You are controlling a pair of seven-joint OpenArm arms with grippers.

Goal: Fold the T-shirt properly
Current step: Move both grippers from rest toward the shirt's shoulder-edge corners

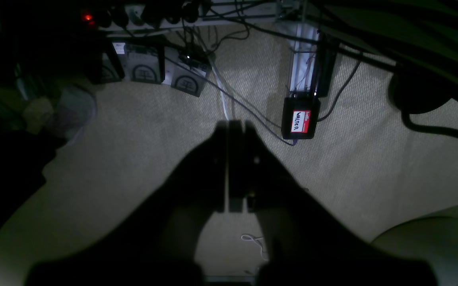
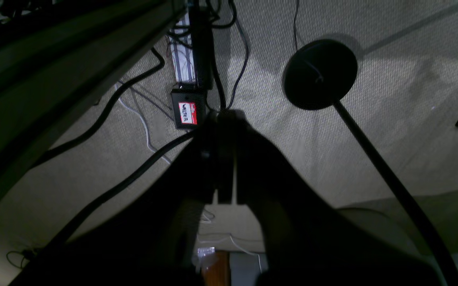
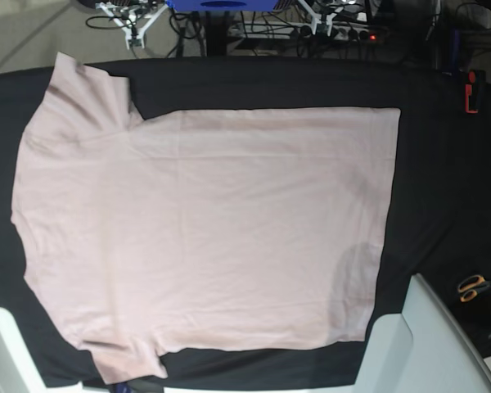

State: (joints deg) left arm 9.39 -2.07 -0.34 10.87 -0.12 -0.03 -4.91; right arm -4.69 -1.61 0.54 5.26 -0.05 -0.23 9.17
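Pink T-shirt [image 3: 204, 237] lies unfolded across the black table cover [image 3: 442, 180], filling mid-frame; we judge folding not begun, since left gripper [image 1: 235, 127] and right gripper [image 2: 227, 117], both closed and empty, must first open and reach an edge.

we see a black cloth [image 3: 442, 164] over the table, with orange-handled scissors [image 3: 472, 286] near its right edge and a red-and-black tool [image 3: 471, 91] further up. on the beige carpet [image 1: 141, 151] below lie cables, a black box [image 1: 300, 118] with a red-white label, and a round black base [image 2: 319, 74].
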